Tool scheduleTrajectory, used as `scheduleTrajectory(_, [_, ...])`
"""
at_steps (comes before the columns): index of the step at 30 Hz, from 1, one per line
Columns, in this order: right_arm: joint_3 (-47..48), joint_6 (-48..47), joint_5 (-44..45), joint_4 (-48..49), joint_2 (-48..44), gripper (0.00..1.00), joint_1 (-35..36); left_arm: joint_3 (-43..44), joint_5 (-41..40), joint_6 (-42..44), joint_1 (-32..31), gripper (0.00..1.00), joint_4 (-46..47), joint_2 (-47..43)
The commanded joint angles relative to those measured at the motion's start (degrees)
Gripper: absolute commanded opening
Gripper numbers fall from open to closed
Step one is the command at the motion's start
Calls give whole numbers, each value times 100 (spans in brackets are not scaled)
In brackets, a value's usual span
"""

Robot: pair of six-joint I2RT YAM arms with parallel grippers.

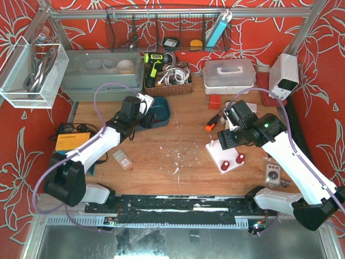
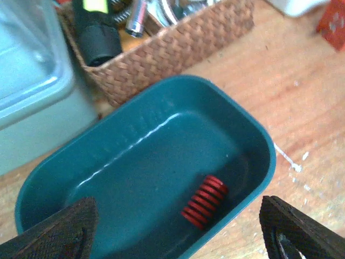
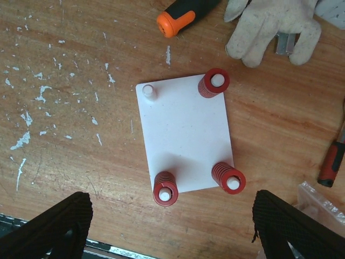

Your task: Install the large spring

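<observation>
A loose red spring (image 2: 205, 201) lies on its side in a teal tray (image 2: 269, 151), near the tray's right end. My left gripper (image 2: 180, 240) is open and empty, hovering above the tray with the spring between its fingers (image 2: 59, 232). In the top view it (image 1: 143, 114) sits over the tray (image 1: 165, 108). A white plate (image 3: 183, 135) has four pegs: three carry red springs (image 3: 166, 189), and the far-left peg (image 3: 149, 91) is bare. My right gripper (image 3: 172, 232) is open and empty above the plate's far edge.
A wicker basket (image 2: 172, 48) of tools and a grey bin (image 2: 27, 81) stand behind the tray. An orange-handled screwdriver (image 3: 180, 19) and a glove (image 3: 269, 27) lie beyond the plate. A red-handled tool (image 3: 331, 159) lies to its right. A yellow box (image 1: 71, 141) is at the left.
</observation>
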Motion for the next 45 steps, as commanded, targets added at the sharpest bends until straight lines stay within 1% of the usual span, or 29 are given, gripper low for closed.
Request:
scheduleTrajectory(1, [78, -377, 229, -142, -75, 84, -32, 211, 1159, 1514, 324, 80, -212, 390])
scheduleTrajectory(3, [3, -439, 279, -80, -119, 84, -34, 337, 1689, 2166, 465, 75, -462, 593])
scheduleTrajectory(4, [-39, -441, 285, -59, -125, 84, -36, 417, 1826, 2443, 544, 70, -546, 683])
scheduleTrajectory(6, [-77, -394, 220, -89, -81, 84, -36, 597, 2257, 2670, 750, 63, -697, 843])
scheduleTrajectory(7, [-55, -393, 174, -111, -36, 83, -38, 650, 2573, 2747, 885, 63, -755, 878])
scheduleTrajectory(9, [12, -449, 204, -128, 68, 83, -35, 536, 3105, 2960, 1112, 65, -674, 892])
scheduleTrajectory(10, [83, -487, 294, -135, 137, 83, -37, 459, 3111, 3116, 1156, 67, -642, 924])
scheduleTrajectory(12, [385, -560, 498, -271, 362, 83, -40, 343, 2935, 3445, 1165, 68, -667, 1016])
scheduleTrajectory(15, [554, -640, 461, -219, 559, 83, -35, 133, 2956, 3708, 1167, 68, -563, 1071])
scheduleTrajectory(18, [479, -520, 351, -98, 607, 83, -46, 75, 2538, 3700, 1166, 66, -221, 1186])
scheduleTrajectory(20, [546, -534, 364, -162, 660, 83, -46, 129, 2473, 3743, 1165, 66, -182, 1306])
scheduleTrajectory(23, [503, -600, 525, -166, 608, 83, -47, 64, 2279, 3840, 1165, 70, -26, 1473])
scheduleTrajectory(25, [463, -591, 521, -170, 554, 83, -50, 41, 2136, 3962, 1166, 69, 37, 1559])
scheduleTrajectory(29, [375, -590, 475, -145, 459, 83, -50, 73, 2043, 4018, 1165, 65, -86, 1650])
scheduleTrajectory(31, [343, -598, 511, -132, 432, 83, -57, 1, 1927, 4013, 1167, 61, -38, 1680])
scheduleTrajectory(35, [285, -629, 514, -115, 408, 83, -68, -73, 1912, 4001, 1165, 48, -95, 1692])
scheduleTrajectory(39, [223, -646, 534, -78, 356, 83, -89, -32, 1966, 3935, 1163, 33, -227, 1636])
scheduleTrajectory(43, [199, -658, 492, -44, 335, 83, -91, -33, 2238, 3844, 1157, 23, -348, 1576])
scheduleTrajectory(45, [195, -660, 497, -59, 317, 83, -87, -65, 2300, 3762, 1146, 19, -376, 1527])
